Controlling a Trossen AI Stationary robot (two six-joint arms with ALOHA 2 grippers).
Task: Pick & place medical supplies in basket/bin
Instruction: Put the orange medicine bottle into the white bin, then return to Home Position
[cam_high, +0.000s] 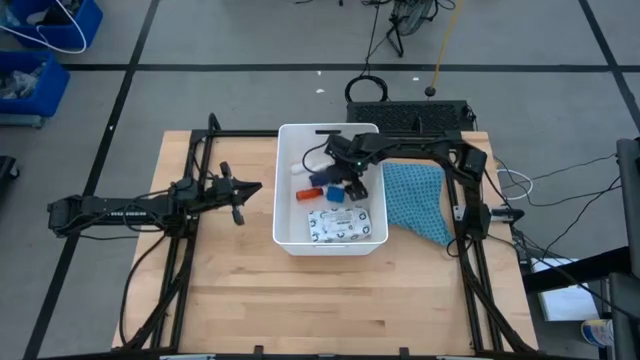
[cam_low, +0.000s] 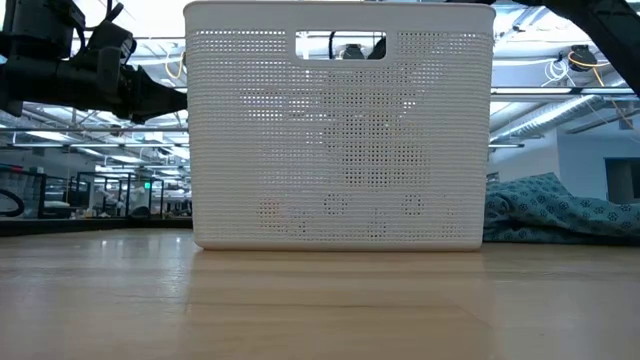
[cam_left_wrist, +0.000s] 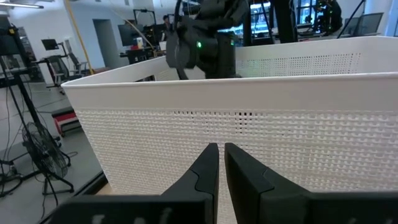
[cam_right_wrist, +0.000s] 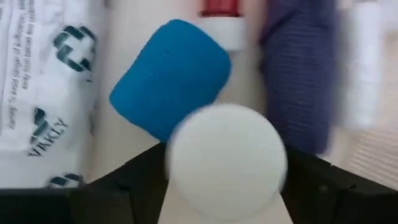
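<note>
The white tub (cam_high: 285, 235) stands mid-table, its perforated wall (cam_low: 340, 130) filling the low view. On its floor lie a white patterned packet (cam_high: 345, 225) (cam_right_wrist: 43, 93), a blue cube (cam_high: 337, 195) (cam_right_wrist: 171, 78), a red bottle (cam_right_wrist: 221, 9), a dark blue flat piece (cam_right_wrist: 298, 74) and a white tube (cam_right_wrist: 367, 68). My right gripper (cam_high: 352, 185) reaches down into the tub and is open around a white round-ended item (cam_right_wrist: 227, 162). My left gripper (cam_high: 245, 190) (cam_left_wrist: 222, 168) hovers outside the tub's left wall, fingers together. My right gripper has the white item between its two open fingers (cam_right_wrist: 124, 183), one on each side. Its round white end (cam_right_wrist: 227, 143) faces the wrist camera and hides the rest of it. The fingers come from above, pointing down into the tub. Whether its lower end rests on the floor is hidden.
A teal patterned cloth (cam_high: 415, 200) (cam_low: 560, 215) lies on the table right of the tub. Black frame rails (cam_high: 190, 260) run along both sides of the wooden table. Blue crates (cam_high: 40, 50) sit on the floor beyond the far left corner. Bare wood lies near the tub's front.
</note>
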